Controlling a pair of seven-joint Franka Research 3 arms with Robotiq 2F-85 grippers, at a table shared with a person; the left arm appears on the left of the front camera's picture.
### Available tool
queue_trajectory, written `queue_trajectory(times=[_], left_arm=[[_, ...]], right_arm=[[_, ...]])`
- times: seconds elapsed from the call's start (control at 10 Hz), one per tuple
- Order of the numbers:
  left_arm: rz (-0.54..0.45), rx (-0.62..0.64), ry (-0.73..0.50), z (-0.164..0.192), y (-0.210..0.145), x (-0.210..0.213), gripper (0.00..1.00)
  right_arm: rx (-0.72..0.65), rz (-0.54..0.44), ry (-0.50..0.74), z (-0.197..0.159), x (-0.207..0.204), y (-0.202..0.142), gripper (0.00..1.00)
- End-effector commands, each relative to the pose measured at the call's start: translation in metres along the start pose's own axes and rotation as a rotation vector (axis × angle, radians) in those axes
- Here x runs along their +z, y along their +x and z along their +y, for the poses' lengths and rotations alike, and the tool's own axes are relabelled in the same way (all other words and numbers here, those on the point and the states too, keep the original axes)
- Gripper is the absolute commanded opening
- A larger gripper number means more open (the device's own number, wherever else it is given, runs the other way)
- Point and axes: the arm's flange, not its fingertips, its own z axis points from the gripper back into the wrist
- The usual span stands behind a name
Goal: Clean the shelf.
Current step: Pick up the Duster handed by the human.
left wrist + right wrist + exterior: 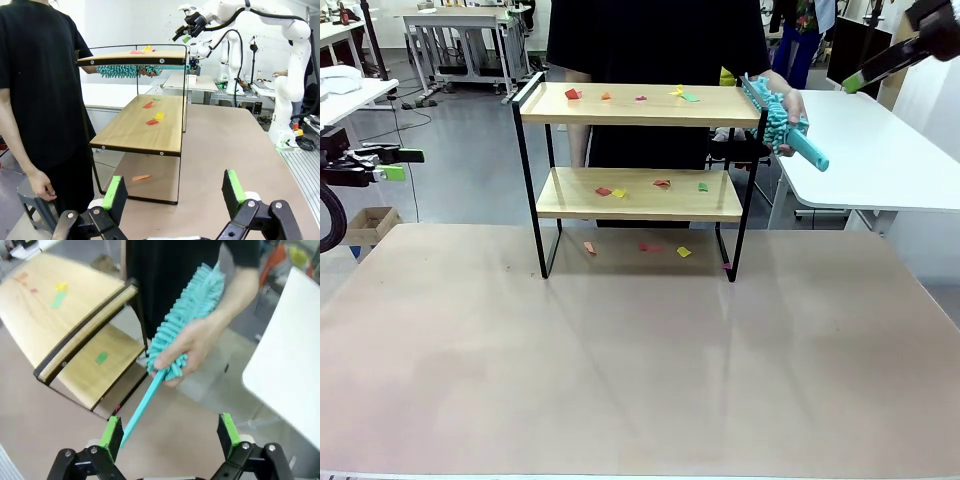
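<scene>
The shelf stands at the far middle of the table, two wooden boards in a black frame. Coloured paper scraps lie on both boards and on the table beneath. Behind it a person's hand holds a teal fluffy duster by the shelf's right end, handle pointing down towards me. My left gripper hovers open off the table's left side, facing the shelf's end; its pads hold nothing. My right gripper is high at the right, open, just short of the duster's handle.
The brown table spreads wide in front of the shelf. A white table stands to the right behind it. A cardboard box sits on the floor at the left. The person stands close behind the shelf.
</scene>
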Motion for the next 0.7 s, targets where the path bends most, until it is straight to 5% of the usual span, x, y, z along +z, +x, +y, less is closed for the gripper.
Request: queue_trajectory(times=[0.0,0.6], left_arm=[[-0.001,-0.006,0.002,-0.001,0.003,0.000,1.00],[-0.001,-0.006,0.002,-0.001,0.003,0.000,1.00]], right_arm=[[-0.019,-0.022,-0.049,0.000,0.010,-0.003,1.00],[-0.006,0.006,-0.002,0.001,-0.001,-0.001,1.00]])
